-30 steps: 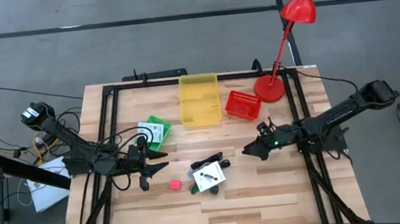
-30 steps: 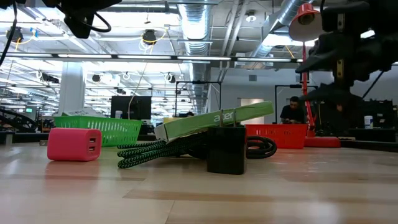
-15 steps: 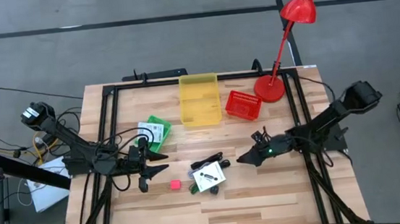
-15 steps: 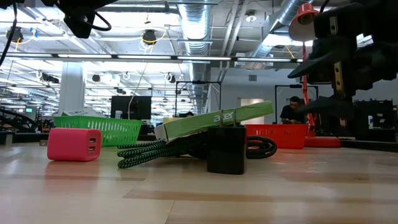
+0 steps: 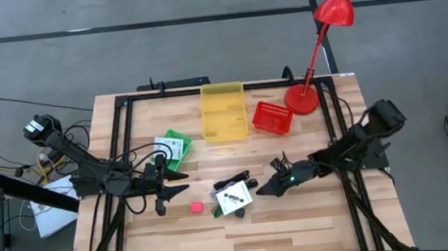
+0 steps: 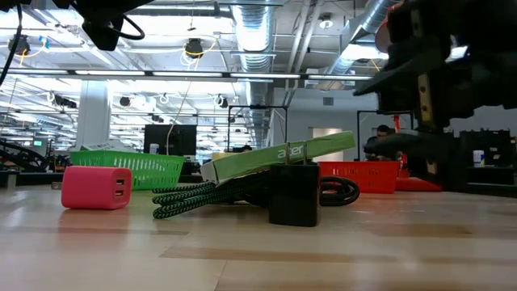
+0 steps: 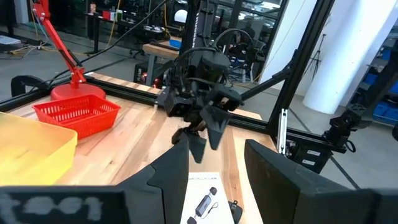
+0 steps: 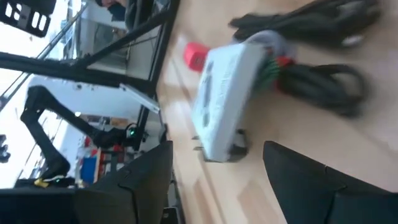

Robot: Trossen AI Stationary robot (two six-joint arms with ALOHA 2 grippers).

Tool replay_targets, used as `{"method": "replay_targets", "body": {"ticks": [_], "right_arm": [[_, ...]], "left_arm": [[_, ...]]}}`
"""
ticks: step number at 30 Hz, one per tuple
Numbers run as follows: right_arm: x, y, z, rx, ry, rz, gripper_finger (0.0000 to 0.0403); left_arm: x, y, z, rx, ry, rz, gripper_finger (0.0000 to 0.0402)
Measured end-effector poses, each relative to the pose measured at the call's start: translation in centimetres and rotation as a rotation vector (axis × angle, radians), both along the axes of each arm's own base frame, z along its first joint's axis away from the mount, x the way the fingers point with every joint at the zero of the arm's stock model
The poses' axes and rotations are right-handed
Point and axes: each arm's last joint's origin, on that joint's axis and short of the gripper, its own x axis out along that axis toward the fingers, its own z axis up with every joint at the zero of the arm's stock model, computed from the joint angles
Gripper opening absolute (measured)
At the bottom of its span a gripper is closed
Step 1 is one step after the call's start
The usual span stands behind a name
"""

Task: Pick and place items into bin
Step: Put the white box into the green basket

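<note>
Reaching in from the right side of the high view, the right gripper [image 5: 260,192] sits just right of the pile in the lower middle of the table [image 5: 298,225]. Its fingers are spread wide and hold nothing. The pile is a flat white packet [image 5: 234,198] lying on a black cable bundle [image 5: 230,180]. A tiny black cube [image 5: 240,214] sits at the packet's lower edge. A tiny pink cube [image 5: 195,207] lies just left of the pile. Another white packet lies in a green basket up and to the left. The left gripper [image 5: 182,185] waits in the left middle of the frame, fingers partly apart, holding nothing. At the top middle stand a yellow bin [image 5: 223,111] and a small red basket [image 5: 271,118], with a red lamp [image 5: 323,31] beside them.
</note>
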Motion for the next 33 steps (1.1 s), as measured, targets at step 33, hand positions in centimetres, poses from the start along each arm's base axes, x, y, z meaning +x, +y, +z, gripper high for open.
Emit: {"method": "replay_targets", "body": {"ticks": [33], "right_arm": [[3.5,1.0,-1.0,0.054,0.054,0.036,0.0244]], "left_arm": [[0.0,-0.1,-0.1,-0.031,0.008,-0.025,0.0146]]}}
